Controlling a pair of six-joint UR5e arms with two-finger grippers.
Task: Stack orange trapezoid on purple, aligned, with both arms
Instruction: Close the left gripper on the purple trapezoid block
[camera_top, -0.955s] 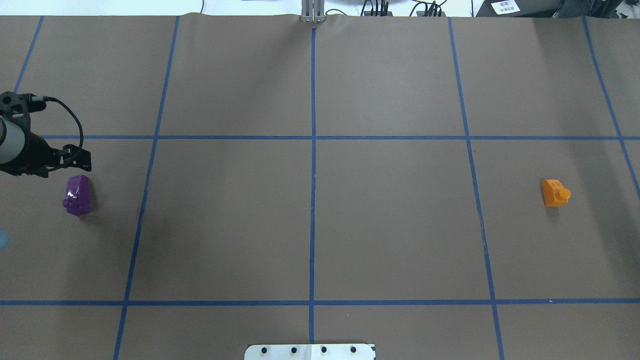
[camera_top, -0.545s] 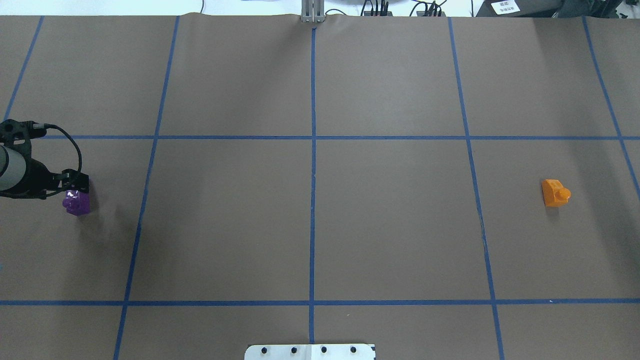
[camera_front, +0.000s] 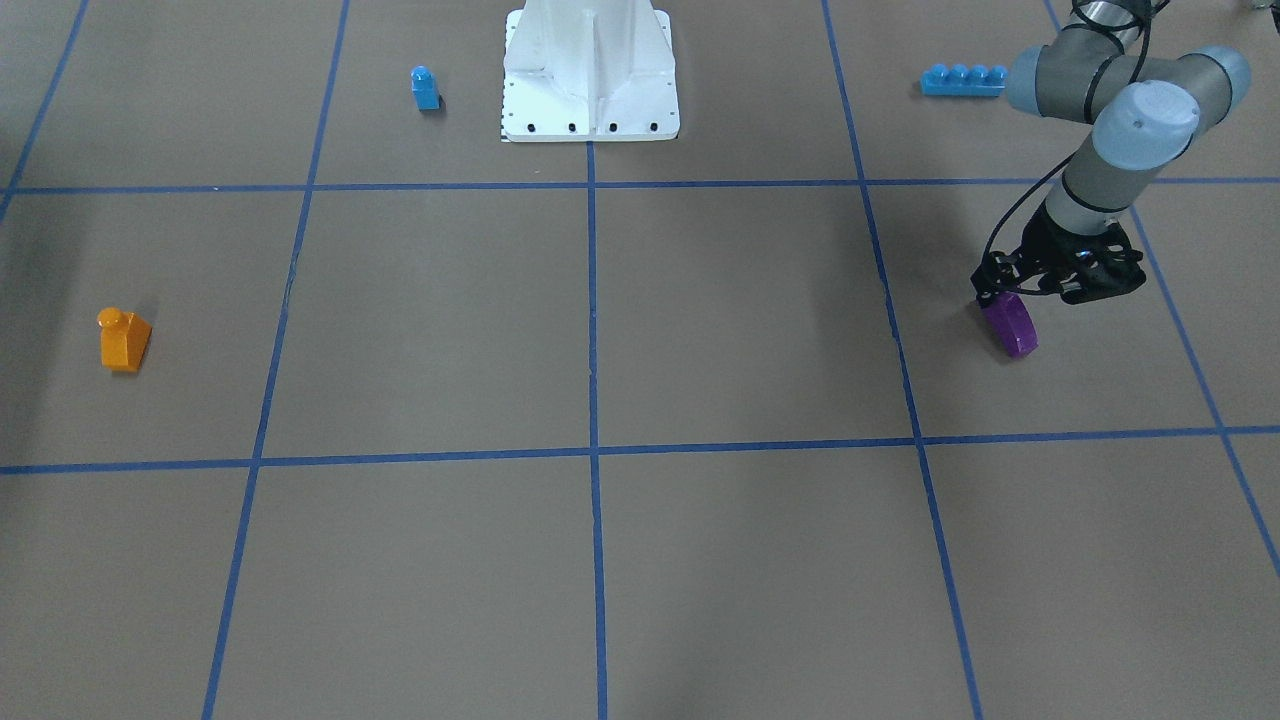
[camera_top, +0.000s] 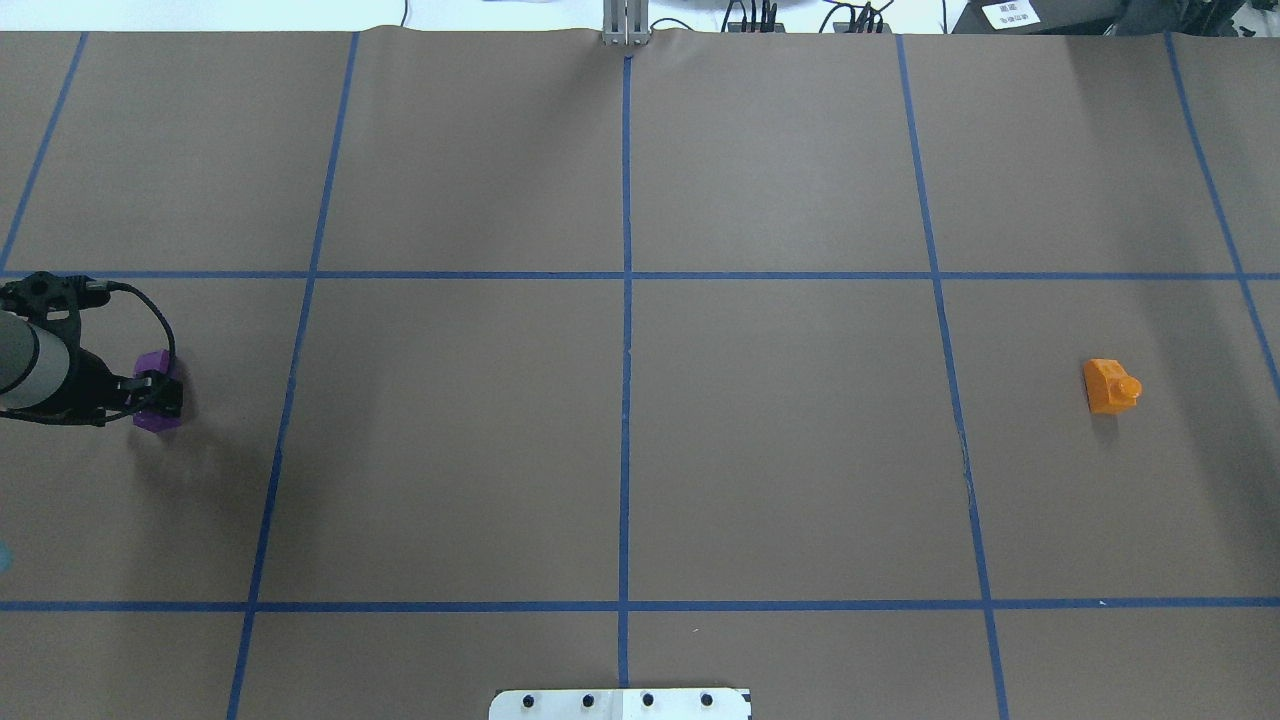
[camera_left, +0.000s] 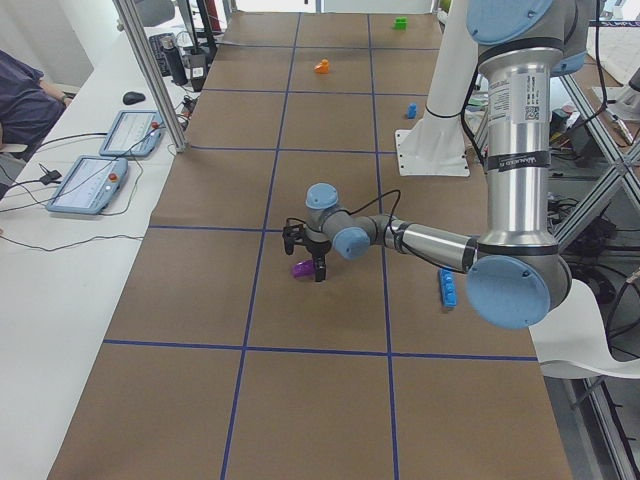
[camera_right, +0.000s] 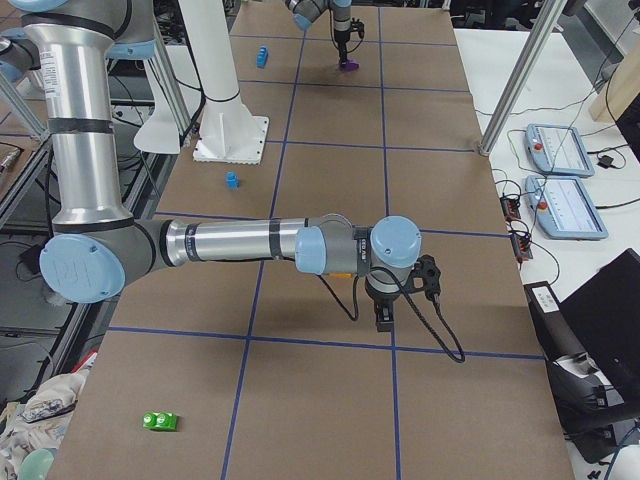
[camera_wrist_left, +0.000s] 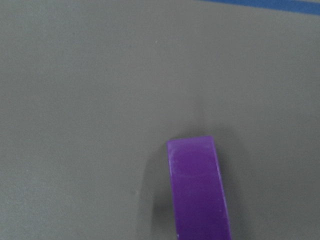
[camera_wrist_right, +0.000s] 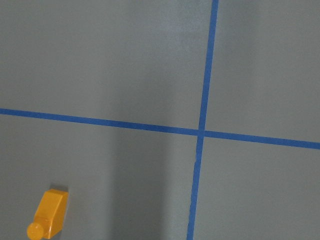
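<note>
The purple brick (camera_top: 154, 421) lies at the table's left side and also shows in the front view (camera_front: 1012, 330). My left gripper (camera_top: 155, 393) is low over it, jaws open on either side of its middle; the left wrist view shows the brick (camera_wrist_left: 198, 190) close below, with no fingers in frame. The orange trapezoid (camera_top: 1109, 386) lies on its side at the right, far from the purple one. The right wrist view shows it (camera_wrist_right: 48, 214) at the lower left. My right gripper (camera_right: 385, 318) shows only in the exterior right view, and it is open.
A small blue single-stud brick (camera_front: 425, 88) and a long blue four-stud brick (camera_front: 962, 80) lie near the white pedestal base (camera_front: 590, 90). A green brick (camera_right: 160, 421) lies beyond the right arm. Blue tape lines grid the brown table.
My left gripper has moved toward the robot's side and down, from beside the purple brick to over its middle. The orange trapezoid has not moved.
</note>
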